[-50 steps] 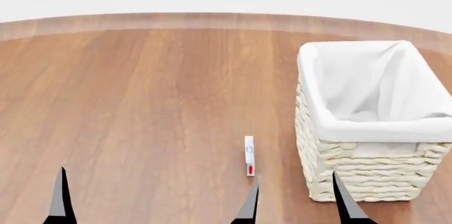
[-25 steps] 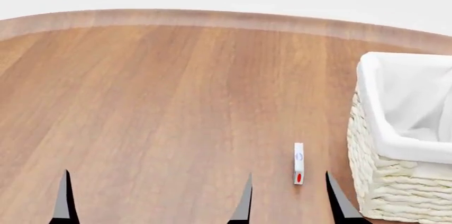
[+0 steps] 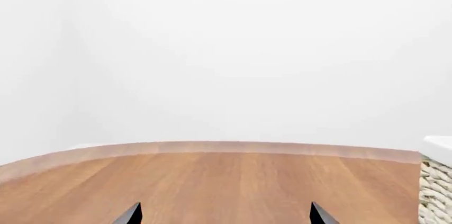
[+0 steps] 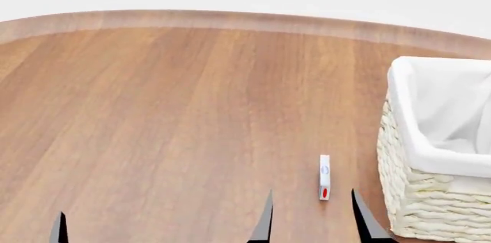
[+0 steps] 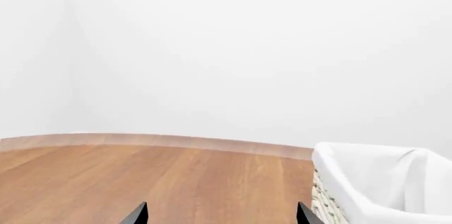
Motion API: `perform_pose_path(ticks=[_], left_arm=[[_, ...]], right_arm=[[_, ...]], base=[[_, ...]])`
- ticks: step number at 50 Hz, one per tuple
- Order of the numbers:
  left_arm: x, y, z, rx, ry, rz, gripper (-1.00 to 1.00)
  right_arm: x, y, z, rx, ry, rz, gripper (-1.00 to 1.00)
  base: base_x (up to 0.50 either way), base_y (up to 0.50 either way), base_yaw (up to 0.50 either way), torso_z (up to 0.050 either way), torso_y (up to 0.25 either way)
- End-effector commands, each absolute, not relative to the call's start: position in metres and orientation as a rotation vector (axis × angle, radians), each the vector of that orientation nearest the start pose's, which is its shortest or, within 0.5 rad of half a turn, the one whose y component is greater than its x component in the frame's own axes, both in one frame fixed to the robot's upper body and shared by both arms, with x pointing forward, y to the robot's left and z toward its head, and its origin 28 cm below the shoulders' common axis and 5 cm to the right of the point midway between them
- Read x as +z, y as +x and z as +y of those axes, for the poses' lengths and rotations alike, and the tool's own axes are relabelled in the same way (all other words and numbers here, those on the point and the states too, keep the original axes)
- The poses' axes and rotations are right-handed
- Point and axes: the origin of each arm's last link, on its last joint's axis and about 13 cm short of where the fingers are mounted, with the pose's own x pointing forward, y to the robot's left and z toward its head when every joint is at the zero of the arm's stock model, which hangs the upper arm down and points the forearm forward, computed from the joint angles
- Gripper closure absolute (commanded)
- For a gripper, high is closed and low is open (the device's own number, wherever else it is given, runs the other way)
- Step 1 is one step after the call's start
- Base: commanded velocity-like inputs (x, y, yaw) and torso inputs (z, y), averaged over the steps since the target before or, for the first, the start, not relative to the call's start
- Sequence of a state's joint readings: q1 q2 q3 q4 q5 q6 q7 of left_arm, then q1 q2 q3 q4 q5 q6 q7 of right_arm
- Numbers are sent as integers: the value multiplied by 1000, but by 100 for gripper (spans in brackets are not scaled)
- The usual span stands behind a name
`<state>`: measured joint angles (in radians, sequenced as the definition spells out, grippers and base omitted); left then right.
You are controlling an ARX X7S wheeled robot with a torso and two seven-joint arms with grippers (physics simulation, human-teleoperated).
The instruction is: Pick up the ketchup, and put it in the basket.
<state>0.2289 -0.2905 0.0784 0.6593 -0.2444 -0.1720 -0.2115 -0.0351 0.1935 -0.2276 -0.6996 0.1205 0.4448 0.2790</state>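
The ketchup is in the head view, left of the basket. The basket (image 4: pixel 441 157), cream wicker with a white cloth liner, stands at the right of the head view and is cut off by the frame edge. It also shows in the right wrist view as the basket (image 5: pixel 374 187), and as a sliver of the basket (image 3: pixel 436 181) in the left wrist view. My right gripper (image 4: pixel 314 226) is open just left of the basket, with nothing between its fingers. My left gripper (image 3: pixel 226 218) is open too and holds nothing. Only one left fingertip (image 4: pixel 60 228) shows in the head view.
The small white-and-red ketchup (image 4: pixel 325 177) lies flat on the wooden table (image 4: pixel 169 111), just beyond my right fingertips and left of the basket. The table's curved far edge (image 4: pixel 230 20) runs across the back, with a plain white wall behind.
The head view swung left, so the basket and the small ketchup slid to the right in the picture. Since half a second ago, my left fingertip has dropped lower in the view.
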Motion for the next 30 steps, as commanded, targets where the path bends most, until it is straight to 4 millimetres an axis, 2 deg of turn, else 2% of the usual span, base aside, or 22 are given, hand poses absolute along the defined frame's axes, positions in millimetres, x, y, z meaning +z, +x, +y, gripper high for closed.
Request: perform_pose_path(ticks=[1, 11, 24, 27, 30], left_arm=[[95, 121, 238, -1, -27, -202, -100], [80, 85, 245, 44, -4, -123, -100], [42, 66, 261, 64, 42, 64, -100], [39, 65, 266, 84, 39, 81, -100], [27, 63, 269, 95, 40, 130, -100]], right_arm=[[112, 178, -78, 33, -28, -165, -100], [109, 179, -79, 34, -24, -151, -100], [107, 181, -79, 44, -17, -141, -100], [106, 181, -78, 45, -19, -141, -100], [107, 181, -79, 43, -15, -141, -100]], base=[[0, 0, 0, 0, 0], [0, 0, 0, 0, 0], [0, 0, 0, 0, 0], [0, 0, 0, 0, 0], [0, 0, 0, 0, 0]])
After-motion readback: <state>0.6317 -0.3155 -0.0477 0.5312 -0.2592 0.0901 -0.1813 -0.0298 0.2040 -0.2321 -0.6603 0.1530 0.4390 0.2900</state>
